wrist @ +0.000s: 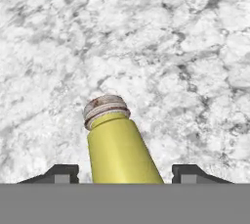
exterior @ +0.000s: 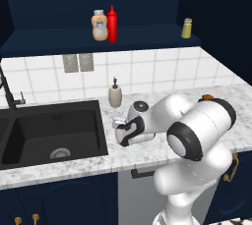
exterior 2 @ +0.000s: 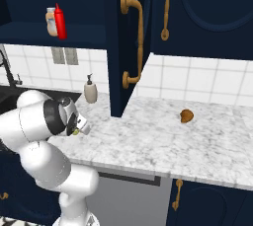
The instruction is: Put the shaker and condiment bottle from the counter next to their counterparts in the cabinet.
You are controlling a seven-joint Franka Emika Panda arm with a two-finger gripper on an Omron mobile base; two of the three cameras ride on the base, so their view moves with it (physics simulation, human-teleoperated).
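Observation:
In the hand view the olive-yellow shaker [wrist: 122, 149] sits between my fingertips [wrist: 61, 173], its tan cap pointing away over the marble counter [wrist: 171, 47]. A narrow gap shows on each side of it, so the gripper [wrist: 125, 174] is open around it. From the base, the gripper [exterior: 118, 123] hangs low over the counter [exterior: 59, 170], right of the sink. A sliver of the shaker [exterior 2: 75, 131] shows at the hand. The red condiment bottle [exterior: 112, 24] stands on the cabinet shelf [exterior: 49, 40] against the orange-beige bottle [exterior: 100, 25]. The pale yellow shaker [exterior: 186, 28] stands at the shelf's right end.
A beige pump dispenser [exterior: 115, 94] stands against the tiles just behind the hand. The black sink [exterior: 49, 135] with its tap lies to the left. A small brown object [exterior 2: 186, 116] rests on the counter to the right, past a navy cabinet panel [exterior 2: 131, 42].

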